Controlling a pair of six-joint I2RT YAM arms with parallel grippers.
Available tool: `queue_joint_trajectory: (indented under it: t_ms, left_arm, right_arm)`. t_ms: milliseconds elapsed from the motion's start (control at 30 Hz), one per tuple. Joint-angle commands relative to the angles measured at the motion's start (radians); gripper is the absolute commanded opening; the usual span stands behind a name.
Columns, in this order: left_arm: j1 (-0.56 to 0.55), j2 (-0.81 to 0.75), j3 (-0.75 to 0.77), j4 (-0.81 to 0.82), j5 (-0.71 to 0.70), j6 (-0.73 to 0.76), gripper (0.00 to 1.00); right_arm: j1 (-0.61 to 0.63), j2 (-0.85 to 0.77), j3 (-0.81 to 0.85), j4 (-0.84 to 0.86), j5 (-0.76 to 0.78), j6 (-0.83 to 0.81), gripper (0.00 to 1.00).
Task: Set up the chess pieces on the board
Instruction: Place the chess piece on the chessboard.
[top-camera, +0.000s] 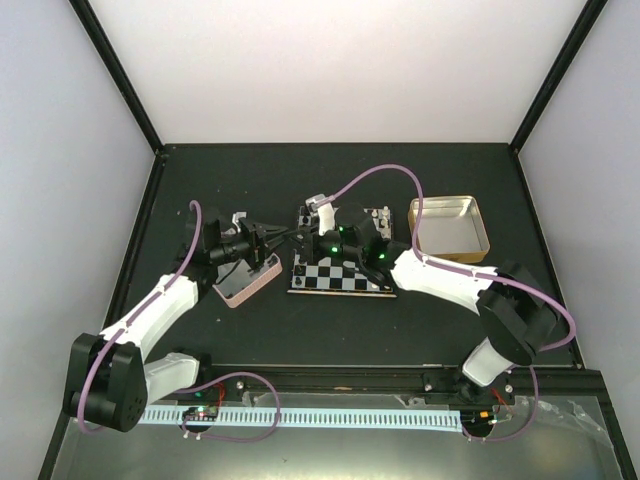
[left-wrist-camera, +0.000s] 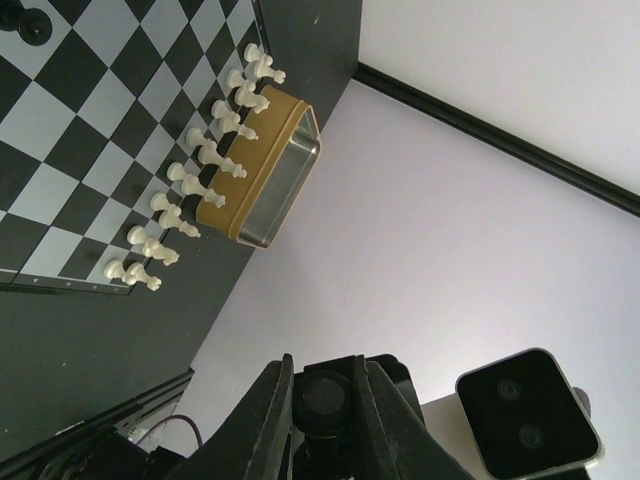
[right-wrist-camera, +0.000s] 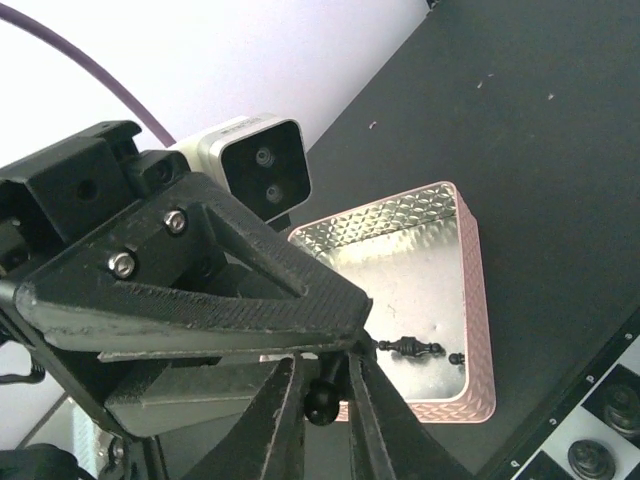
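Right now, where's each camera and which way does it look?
Top: above and behind, looking down at the board; both arms show.
Left wrist: faces right, over the board to the gold tin; its fingers show.
Right wrist: faces left, to the pink tin; its fingers show.
Shared: each wrist view shows the other wrist's camera.

The whole table (top-camera: 250, 170) is seen from high above its near edge, facing down, while the board (left-wrist-camera: 90, 130) is viewed closely and obliquely from the left wrist and the pink-rimmed tin (right-wrist-camera: 380, 225) from the right wrist, both shared with the top view
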Motion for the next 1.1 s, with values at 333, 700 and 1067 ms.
queue_joint_trajectory:
  t_ms: [333,700,1067]
  left_arm:
    - [-0.009,-0.039,0.058,-0.149,-0.033,0.135,0.50]
    - [0.071,-0.100,0.143,-0.493,-0.359,0.813,0.65]
    - [0.076,-0.181,0.273,-0.674,-0.451,1.439,0.69]
  right_arm:
    - [0.000,-0.043,0.103,-0.230,0.053,0.033,0.01]
    - [-0.110,0.039,0.239,-0.736,0.063,-0.004,0.01]
    - [-0.161,0.390,0.552,-0.973,0.137,-0.101,0.02]
